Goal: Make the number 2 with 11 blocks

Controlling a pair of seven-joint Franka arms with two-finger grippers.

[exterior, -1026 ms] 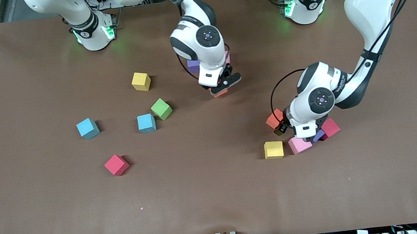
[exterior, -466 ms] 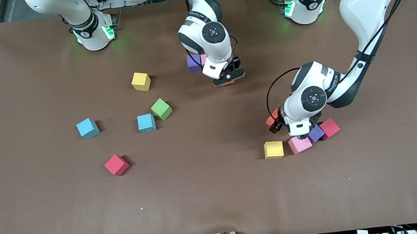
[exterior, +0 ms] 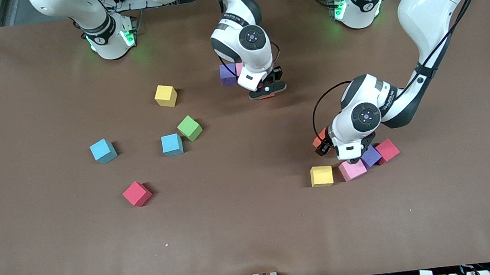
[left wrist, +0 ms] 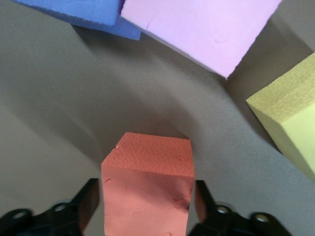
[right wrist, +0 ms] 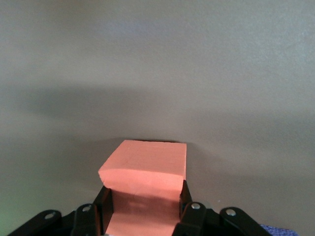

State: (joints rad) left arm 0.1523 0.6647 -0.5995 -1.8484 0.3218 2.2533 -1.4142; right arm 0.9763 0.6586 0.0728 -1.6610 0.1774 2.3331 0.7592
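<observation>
My right gripper point(exterior: 267, 91) point(right wrist: 142, 189) is shut on an orange block point(right wrist: 145, 162), low over the table's middle. A purple block point(exterior: 227, 75) and a pink block point(exterior: 239, 67) lie beside it. My left gripper point(exterior: 326, 143) point(left wrist: 146, 186) is down around a second orange block point(exterior: 319, 137) point(left wrist: 147, 182). Its fingers stand open close to two opposite faces. Just past that block lie a pink block point(exterior: 352, 170) point(left wrist: 206, 24), a purple block point(exterior: 371, 156) point(left wrist: 74, 14), a yellow block point(exterior: 322, 176) point(left wrist: 290, 128) and a red block point(exterior: 387, 150). The number 2 is not in view.
Toward the right arm's end of the table lie loose blocks: a yellow one point(exterior: 165, 95), a green one point(exterior: 189, 128), two light blue ones point(exterior: 103, 151) point(exterior: 172, 144) and a red one point(exterior: 137, 193). Both arms' bases stand along the table's edge farthest from the front camera.
My right gripper carried its orange block up beside the purple and pink blocks. My left arm shifted toward the orange block, uncovering the purple block by the red one.
</observation>
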